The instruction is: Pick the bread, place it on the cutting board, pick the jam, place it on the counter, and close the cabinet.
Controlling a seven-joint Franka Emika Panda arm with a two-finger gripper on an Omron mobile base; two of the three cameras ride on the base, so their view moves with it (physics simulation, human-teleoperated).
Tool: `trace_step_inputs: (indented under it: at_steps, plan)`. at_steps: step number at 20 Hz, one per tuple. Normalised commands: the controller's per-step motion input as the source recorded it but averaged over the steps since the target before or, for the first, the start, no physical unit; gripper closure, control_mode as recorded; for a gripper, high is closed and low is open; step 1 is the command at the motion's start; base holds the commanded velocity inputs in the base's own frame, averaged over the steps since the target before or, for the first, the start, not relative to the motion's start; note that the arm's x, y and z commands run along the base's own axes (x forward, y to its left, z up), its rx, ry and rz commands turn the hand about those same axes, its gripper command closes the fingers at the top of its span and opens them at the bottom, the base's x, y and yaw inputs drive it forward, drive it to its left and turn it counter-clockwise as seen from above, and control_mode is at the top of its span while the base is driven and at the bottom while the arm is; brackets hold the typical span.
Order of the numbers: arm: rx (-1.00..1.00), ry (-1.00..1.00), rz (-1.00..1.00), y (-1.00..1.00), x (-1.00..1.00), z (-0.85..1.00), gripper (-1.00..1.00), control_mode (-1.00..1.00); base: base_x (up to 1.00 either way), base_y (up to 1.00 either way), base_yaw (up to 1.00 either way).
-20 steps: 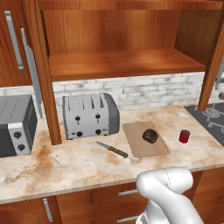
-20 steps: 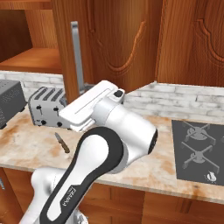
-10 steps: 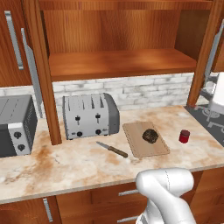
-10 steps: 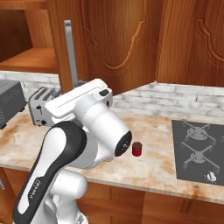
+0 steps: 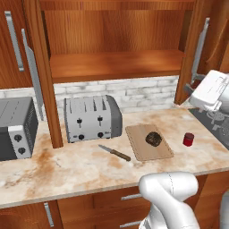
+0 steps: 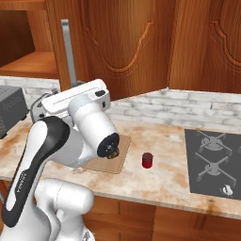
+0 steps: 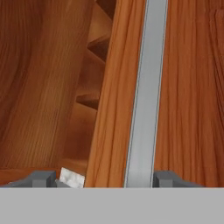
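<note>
The dark lumpy bread (image 5: 153,138) lies on the tan cutting board (image 5: 139,150), its edge peeking past my arm as bread (image 6: 113,151). The red jam (image 5: 188,139) stands on the marbled counter (image 5: 80,170) right of the board, also seen as jam (image 6: 147,160). The cabinet (image 5: 116,67) stands open, its shelf bare. My white hand (image 5: 210,91) is up at the right door's silver handle (image 5: 200,49). In the hand view my gripper (image 7: 103,179) is open, its fingertips (image 7: 164,178) straddling the door's edge and the handle (image 7: 146,92).
A silver toaster (image 5: 91,118) and a toaster oven (image 5: 15,127) stand at the back left. A knife (image 5: 115,152) lies left of the board. The cabinet's left door (image 5: 42,76) juts out over the counter. A hob (image 6: 214,162) is at the right.
My arm has swung left with the cabinet's right door. The jaws stand wide open around its edge and handle. That door's free edge has shifted a little left.
</note>
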Motion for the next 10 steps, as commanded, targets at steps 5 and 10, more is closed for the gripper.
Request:
trace_step_inputs:
  at_steps: [5, 10]
  plan:
    - [0.00, 0.00, -0.07, 0.20, 0.62, 0.00, -1.00, -1.00, 0.00, 0.00, 0.00]
    - [0.00, 0.00, -0.05, 0.20, 0.65, 0.00, -1.00, -1.00, 0.00, 0.00, 0.00]
